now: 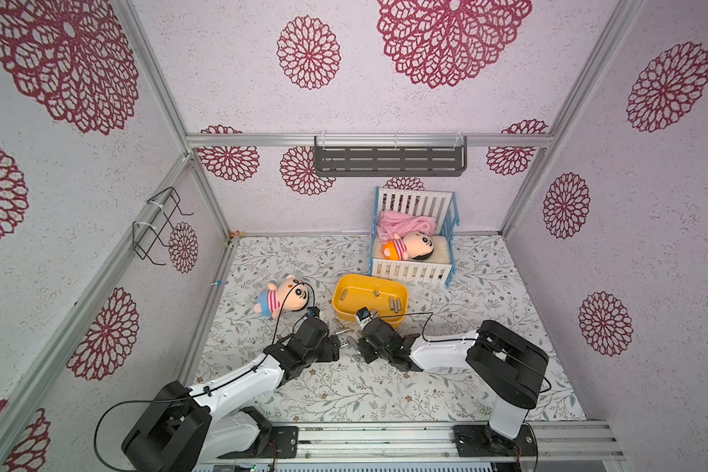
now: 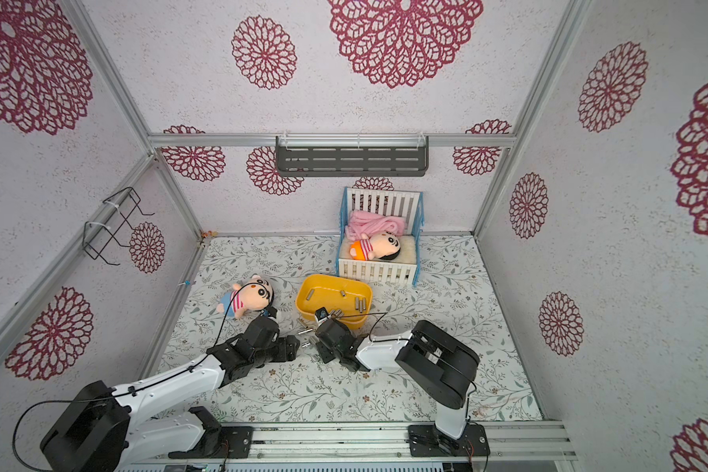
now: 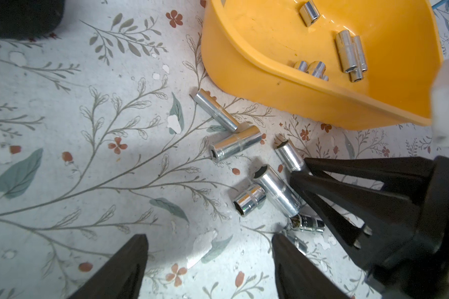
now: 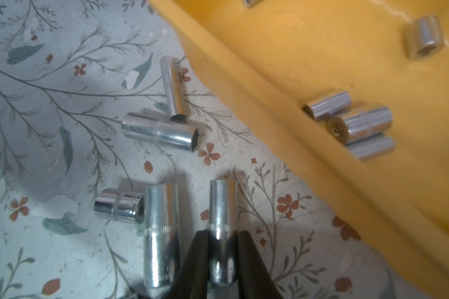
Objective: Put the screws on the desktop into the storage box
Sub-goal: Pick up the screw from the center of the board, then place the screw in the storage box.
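Observation:
Several silver screws lie loose on the leafy desktop, just in front of the yellow storage box, and they show in both wrist views. Several more screws rest inside the box. My right gripper is low over the pile, shut on one silver screw that lies flat between its fingers. Its black fingers also show in the left wrist view. My left gripper stands open beside the pile, with only bare desktop between its fingers. In both top views the wrists partly hide the two grippers.
A plush doll lies left of the box, close to the left arm. Behind the box stands a white-and-blue toy crib holding a doll and a pink blanket. A grey shelf hangs on the back wall and a wire rack on the left wall.

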Motion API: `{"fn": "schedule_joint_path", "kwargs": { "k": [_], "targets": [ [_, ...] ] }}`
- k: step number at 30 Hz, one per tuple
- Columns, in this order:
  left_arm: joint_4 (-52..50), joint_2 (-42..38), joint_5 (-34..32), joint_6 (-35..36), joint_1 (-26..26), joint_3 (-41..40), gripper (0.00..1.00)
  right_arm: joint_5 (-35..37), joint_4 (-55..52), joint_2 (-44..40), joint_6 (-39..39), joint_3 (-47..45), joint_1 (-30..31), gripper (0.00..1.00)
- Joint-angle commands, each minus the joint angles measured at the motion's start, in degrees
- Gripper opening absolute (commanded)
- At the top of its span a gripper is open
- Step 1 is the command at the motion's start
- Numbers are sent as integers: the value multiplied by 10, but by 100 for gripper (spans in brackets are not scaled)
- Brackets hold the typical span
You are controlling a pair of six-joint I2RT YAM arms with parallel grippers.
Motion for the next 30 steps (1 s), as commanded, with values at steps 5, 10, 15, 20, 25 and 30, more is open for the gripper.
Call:
{"fn": "schedule_joint_path", "kwargs": {
  "k": [5, 10, 15, 20, 25, 30],
  "targets": [
    [-4, -7, -15, -6, -1, 11, 80, 3, 85, -148, -36, -71, 15, 0],
    [-3, -11, -15, -8, -2, 9, 81, 21, 163, -250, -44, -147, 15, 0],
    [-4, -11, -16, -8, -2, 9, 81, 108, 153, -292, -5, -180, -33, 0],
    [-3, -13, -13, -7, -4, 9, 80, 60, 143, -279, 11, -183, -107, 0],
    [-3, -11, -14, -5, -5, 10, 80, 54, 126, -249, 13, -164, -124, 0],
    [-2, -1, -13, -3, -7, 14, 81, 36, 116, -230, 14, -149, -128, 0]
  ]
}}
